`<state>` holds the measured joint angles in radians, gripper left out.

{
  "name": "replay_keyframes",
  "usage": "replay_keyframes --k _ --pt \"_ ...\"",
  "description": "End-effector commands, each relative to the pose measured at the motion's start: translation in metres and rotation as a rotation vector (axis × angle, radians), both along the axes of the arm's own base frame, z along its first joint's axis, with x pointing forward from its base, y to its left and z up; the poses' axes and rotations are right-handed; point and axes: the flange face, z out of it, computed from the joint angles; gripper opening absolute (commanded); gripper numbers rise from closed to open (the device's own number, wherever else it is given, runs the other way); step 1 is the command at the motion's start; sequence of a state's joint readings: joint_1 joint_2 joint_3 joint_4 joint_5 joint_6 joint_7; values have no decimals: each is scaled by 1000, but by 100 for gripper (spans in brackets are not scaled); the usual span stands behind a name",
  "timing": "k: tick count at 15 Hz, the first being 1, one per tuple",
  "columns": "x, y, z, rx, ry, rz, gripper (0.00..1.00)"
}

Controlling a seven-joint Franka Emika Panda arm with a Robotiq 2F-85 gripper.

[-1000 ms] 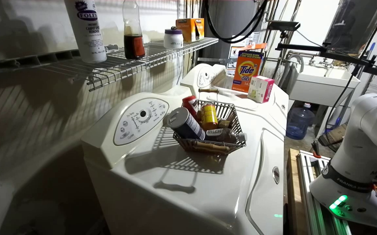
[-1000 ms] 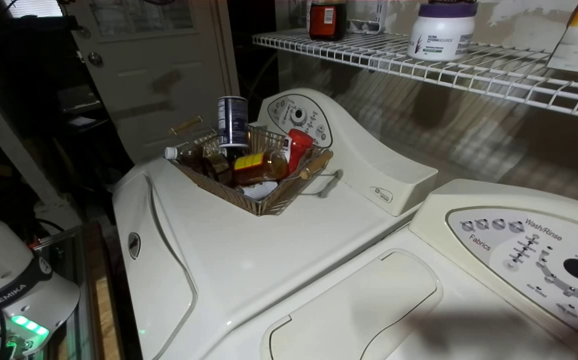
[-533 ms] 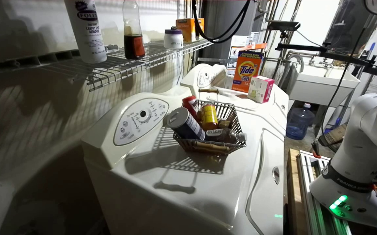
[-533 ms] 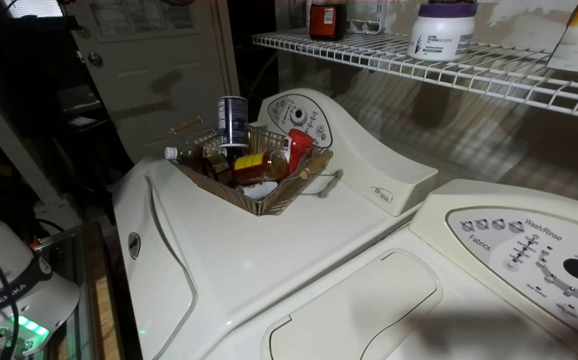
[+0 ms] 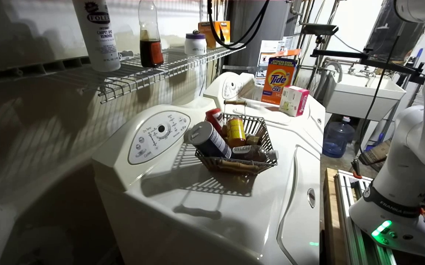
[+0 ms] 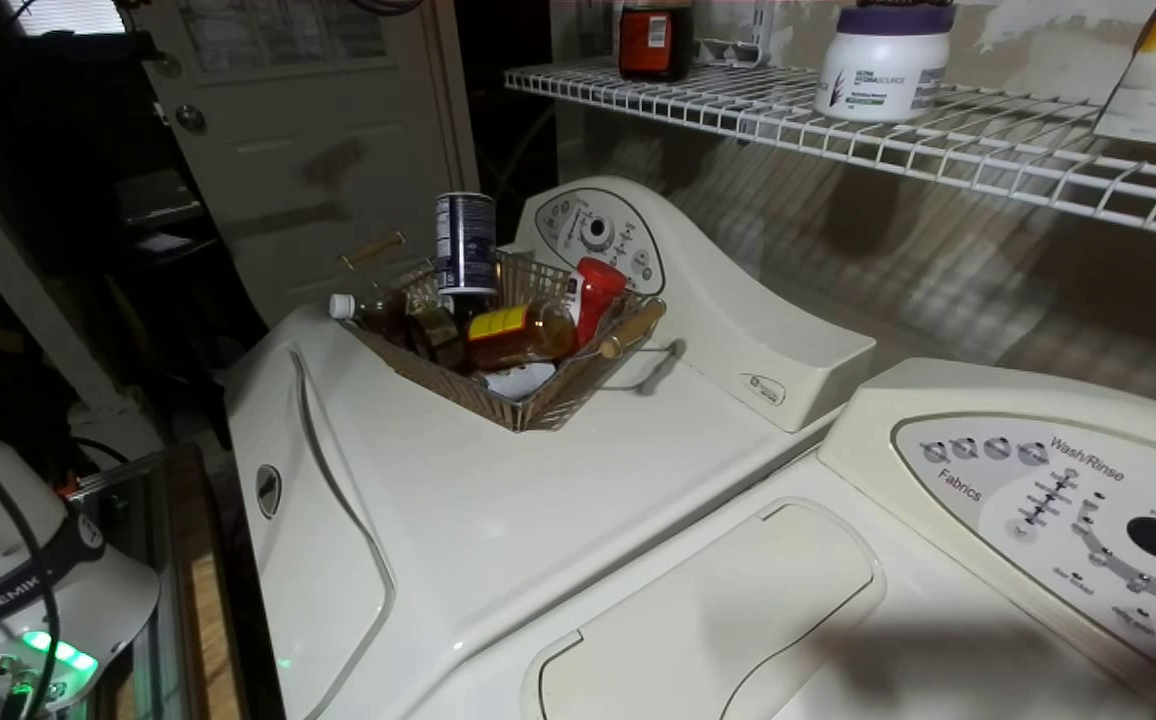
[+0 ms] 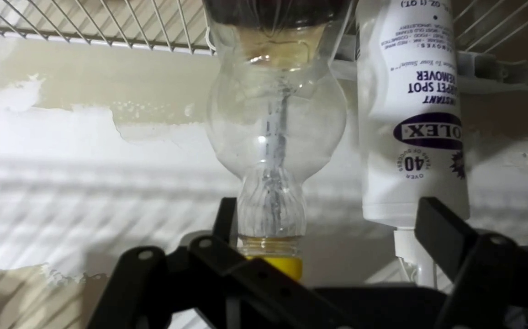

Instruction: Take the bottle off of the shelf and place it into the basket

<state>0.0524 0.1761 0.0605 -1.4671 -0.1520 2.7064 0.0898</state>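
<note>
The gripper is released: in the wrist view, which is upside down, its fingers are spread wide, with a broad gap between them. In this view the neck of the bottle appears inside the gap, closer to the finger at the left of the view; whether they touch, I cannot tell. A dark part of the gripper covers some of the yellow cap.

The bottle itself is on the shelf, where it stands upright in both exterior views. Its lower part is dark red-brown, its upper part is clear. It has its place between the white bottle and the jar, whose lid is purple. Farther along there is an orange box.

The basket stands on the dryer, lower than the shelf and apart from it. Inside are a blue canister, a yellow-labelled bottle, a red container and a dark bottle. In both exterior views the arm has green lights at its base.
</note>
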Motion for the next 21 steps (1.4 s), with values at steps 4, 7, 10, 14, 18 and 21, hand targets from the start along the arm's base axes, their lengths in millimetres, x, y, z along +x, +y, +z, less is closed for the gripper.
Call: replay_keyframes --k 4,7,10,14,18,21 --pt "16 -5 4 8 -20 -25 100" --pt "19 -6 0 13 -16 -28 66" --pt "20 -6 -3 19 -10 -31 45" --pt "21 -8 -5 21 -5 -32 16" --pt "21 -9 -5 20 -6 -37 66" --pt "23 -9 -5 29 -11 -39 84"
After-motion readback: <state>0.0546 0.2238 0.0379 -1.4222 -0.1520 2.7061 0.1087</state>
